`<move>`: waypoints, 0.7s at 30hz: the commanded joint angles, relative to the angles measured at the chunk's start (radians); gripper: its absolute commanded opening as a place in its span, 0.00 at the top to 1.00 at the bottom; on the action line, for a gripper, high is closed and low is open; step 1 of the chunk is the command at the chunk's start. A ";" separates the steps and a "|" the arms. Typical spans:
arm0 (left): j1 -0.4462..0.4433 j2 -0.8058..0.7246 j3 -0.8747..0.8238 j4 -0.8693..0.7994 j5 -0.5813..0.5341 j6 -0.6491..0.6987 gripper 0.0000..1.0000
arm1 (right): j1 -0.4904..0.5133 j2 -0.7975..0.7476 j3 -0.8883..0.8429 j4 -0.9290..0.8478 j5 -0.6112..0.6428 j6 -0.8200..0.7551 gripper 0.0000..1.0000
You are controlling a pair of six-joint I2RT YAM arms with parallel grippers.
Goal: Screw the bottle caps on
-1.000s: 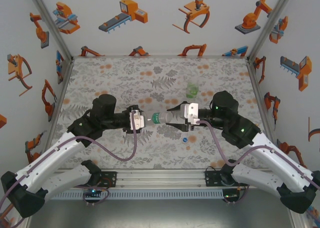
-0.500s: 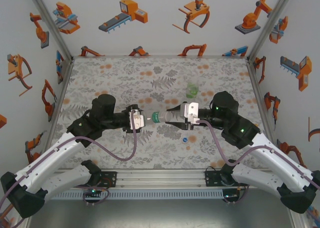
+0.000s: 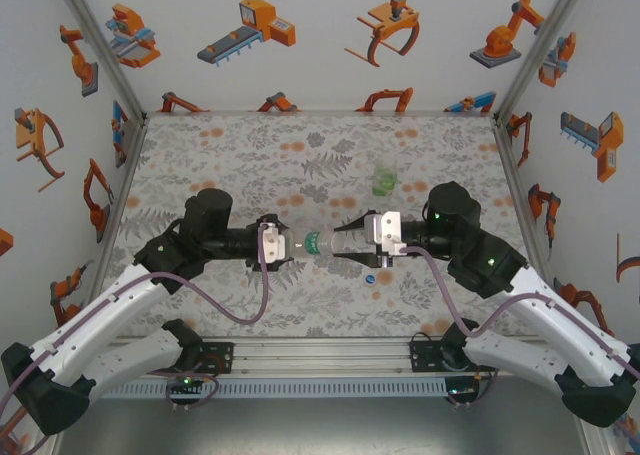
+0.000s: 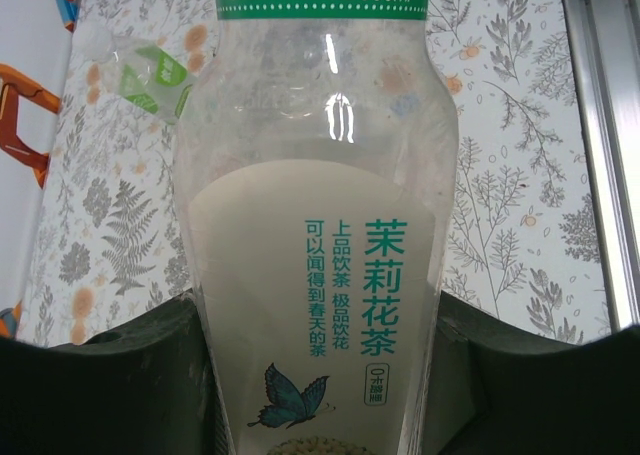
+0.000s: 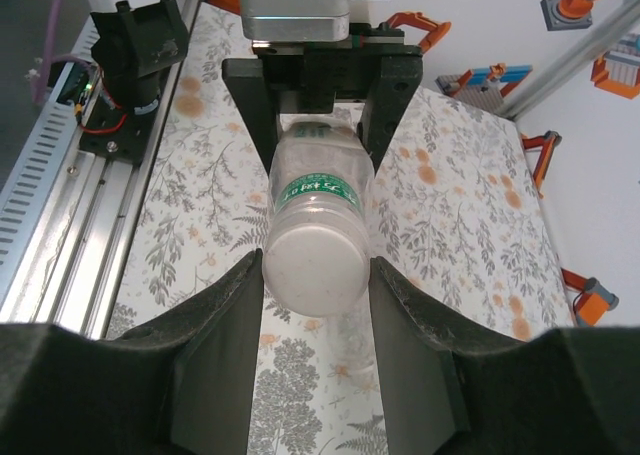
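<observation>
Right wrist: white cap (image 5: pixel 316 271) of bottle (image 5: pixel 312 190) inside right claw (image 5: pixel 316 259) (pinched); left claw (image 5: pixel 318 125) tight on body.

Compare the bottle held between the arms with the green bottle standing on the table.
The held bottle is colourless with a green label band; the green bottle is clear with green on only part of it. The held bottle lies level in the left claw, its white cap between the right claw's fingers; the green bottle stands upright on the table, untouched. Both are see-through plastic bottles.
</observation>
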 commanded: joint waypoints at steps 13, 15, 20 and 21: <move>-0.001 -0.066 -0.007 0.103 -0.106 -0.016 1.00 | 0.007 0.022 -0.103 0.359 0.286 0.653 1.00; -0.002 -0.067 -0.008 0.102 -0.111 -0.016 1.00 | 0.007 0.021 -0.131 0.414 0.324 0.744 1.00; -0.001 -0.066 -0.008 0.105 -0.125 -0.016 1.00 | 0.008 0.004 -0.190 0.519 0.323 0.865 1.00; -0.001 -0.067 -0.008 0.107 -0.133 -0.016 1.00 | 0.008 -0.003 -0.191 0.516 0.326 0.876 1.00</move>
